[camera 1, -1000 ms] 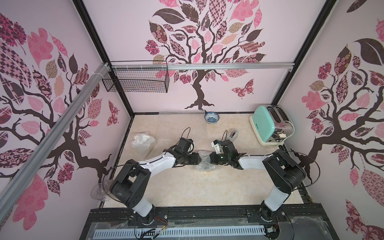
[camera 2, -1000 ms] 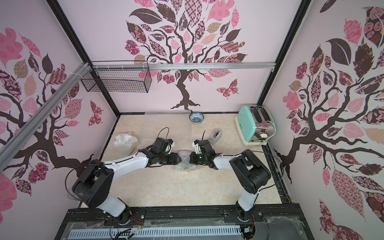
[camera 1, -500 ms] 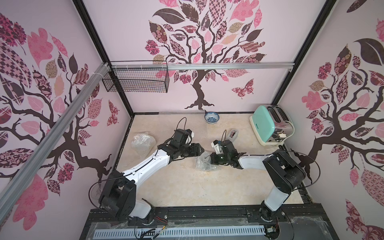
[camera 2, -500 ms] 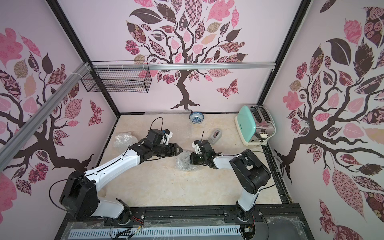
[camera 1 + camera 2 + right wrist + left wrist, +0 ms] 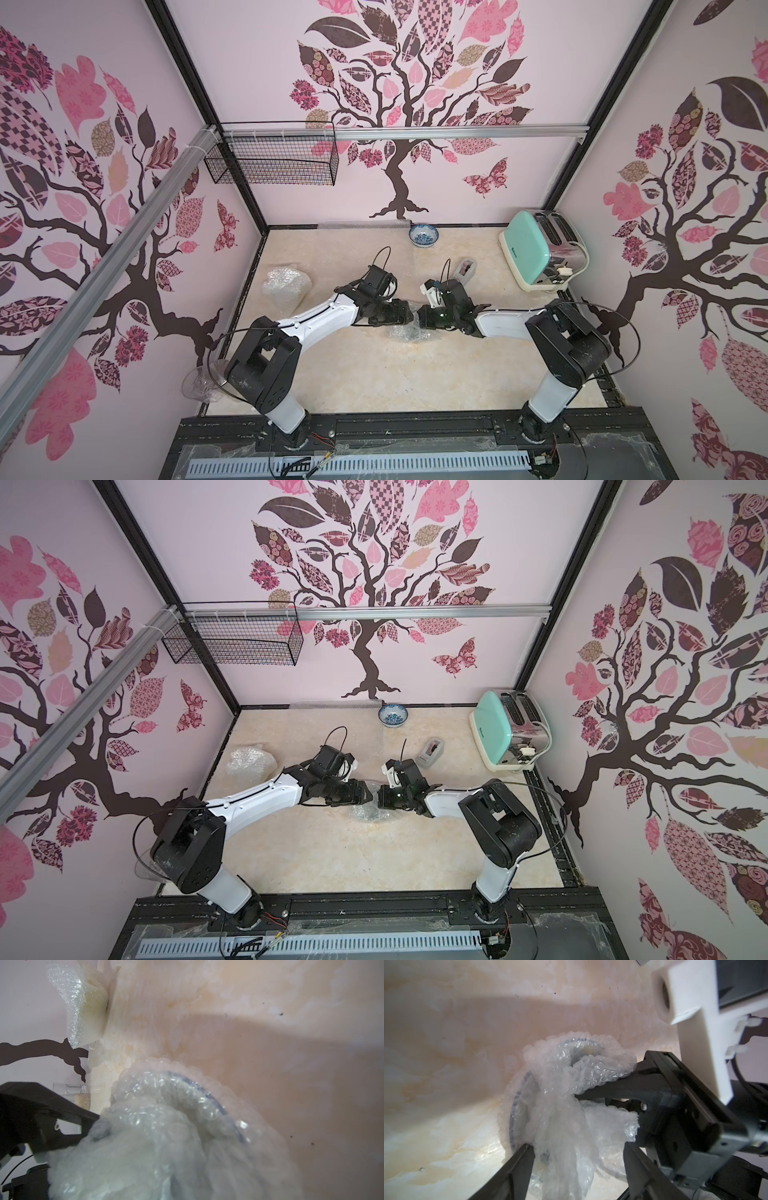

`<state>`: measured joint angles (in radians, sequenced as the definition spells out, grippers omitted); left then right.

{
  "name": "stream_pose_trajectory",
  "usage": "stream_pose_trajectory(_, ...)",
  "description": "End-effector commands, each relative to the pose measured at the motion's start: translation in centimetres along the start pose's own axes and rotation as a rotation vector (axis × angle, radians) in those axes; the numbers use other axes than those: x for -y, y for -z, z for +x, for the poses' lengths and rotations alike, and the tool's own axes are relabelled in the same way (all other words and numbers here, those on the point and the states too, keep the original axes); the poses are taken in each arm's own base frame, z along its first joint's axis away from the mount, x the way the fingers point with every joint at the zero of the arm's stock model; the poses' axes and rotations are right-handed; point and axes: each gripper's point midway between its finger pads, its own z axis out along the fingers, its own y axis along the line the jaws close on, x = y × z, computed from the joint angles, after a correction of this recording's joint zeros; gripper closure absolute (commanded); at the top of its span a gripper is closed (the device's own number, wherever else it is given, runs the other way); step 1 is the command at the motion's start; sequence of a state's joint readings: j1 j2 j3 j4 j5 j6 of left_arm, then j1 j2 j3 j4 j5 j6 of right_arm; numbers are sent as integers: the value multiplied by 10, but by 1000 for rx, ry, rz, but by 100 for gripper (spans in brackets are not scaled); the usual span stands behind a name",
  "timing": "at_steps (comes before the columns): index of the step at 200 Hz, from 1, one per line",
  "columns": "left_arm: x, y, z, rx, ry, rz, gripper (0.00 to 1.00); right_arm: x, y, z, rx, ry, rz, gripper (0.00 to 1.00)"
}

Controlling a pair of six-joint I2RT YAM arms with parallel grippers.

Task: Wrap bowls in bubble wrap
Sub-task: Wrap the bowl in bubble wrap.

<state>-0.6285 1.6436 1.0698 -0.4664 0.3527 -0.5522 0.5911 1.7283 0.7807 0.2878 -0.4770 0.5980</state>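
Note:
A bowl (image 5: 513, 1109) with a blue rim sits mid-table inside crumpled bubble wrap (image 5: 409, 332) (image 5: 370, 812). My right gripper (image 5: 579, 1096) (image 5: 420, 322) is shut on the gathered top of the wrap. My left gripper (image 5: 577, 1147) (image 5: 409, 312) is open, its fingers (image 5: 519, 1167) standing on either side of the bunched wrap, one against the bowl's edge. In the right wrist view the wrap (image 5: 155, 1147) hides my own jaws, and the blue rim (image 5: 207, 1093) shows through. A bare blue-and-white bowl (image 5: 423, 237) (image 5: 392, 715) stands at the back beside a flat bubble wrap sheet (image 5: 365, 232).
A wrapped bundle (image 5: 286, 286) (image 5: 249, 764) lies at the left wall. A mint toaster (image 5: 536, 253) stands back right, with a tape dispenser (image 5: 465, 269) near it. A wire basket (image 5: 274, 162) hangs on the back wall. A clear glass (image 5: 199, 382) sits off the front-left edge.
My left gripper lifted off toward the back left, then came back to the bundle with wider jaws. The right gripper kept its hold in place.

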Motion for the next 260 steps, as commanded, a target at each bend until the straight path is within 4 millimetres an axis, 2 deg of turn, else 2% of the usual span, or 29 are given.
stream_pose_trajectory(1,-22,-13,7,-37,4,-92,26,8,-3,10,-38,2,48,96)
stream_pose_trajectory(23,-42,-19,7,-28,44,-120,29,9,-1,11,-38,9,55,95)
stream_pose_trajectory(52,-58,-23,8,-21,110,-90,39,10,0,11,-40,15,61,95)
stream_pose_trajectory(78,-65,-30,13,-35,117,-92,49,10,1,11,-40,22,65,93)
stream_pose_trajectory(114,-71,-38,20,-54,118,-104,58,8,3,8,-36,35,74,90)
stream_pose_trajectory(145,-76,-46,24,-74,126,-103,66,-5,16,-3,-1,72,61,86)
stream_pose_trajectory(157,-77,-49,26,-79,129,-104,67,-12,23,-9,24,93,62,82)
stream_pose_trajectory(168,-78,-50,26,-81,129,-106,67,-18,31,-15,40,110,67,72)
stream_pose_trajectory(177,-79,-51,26,-83,129,-106,68,-24,38,-18,51,125,62,69)
stream_pose_trajectory(199,-78,-52,25,-80,126,-102,68,-36,48,-22,72,138,30,69)
stream_pose_trajectory(225,-74,-52,24,-78,119,-96,69,-49,43,-11,6,110,-57,72)
stream_pose_trajectory(241,-72,-51,23,-77,113,-98,70,-48,39,-8,-14,99,-62,74)
stream_pose_trajectory(260,-70,-50,22,-75,101,-105,70,-45,43,-12,3,114,-25,73)
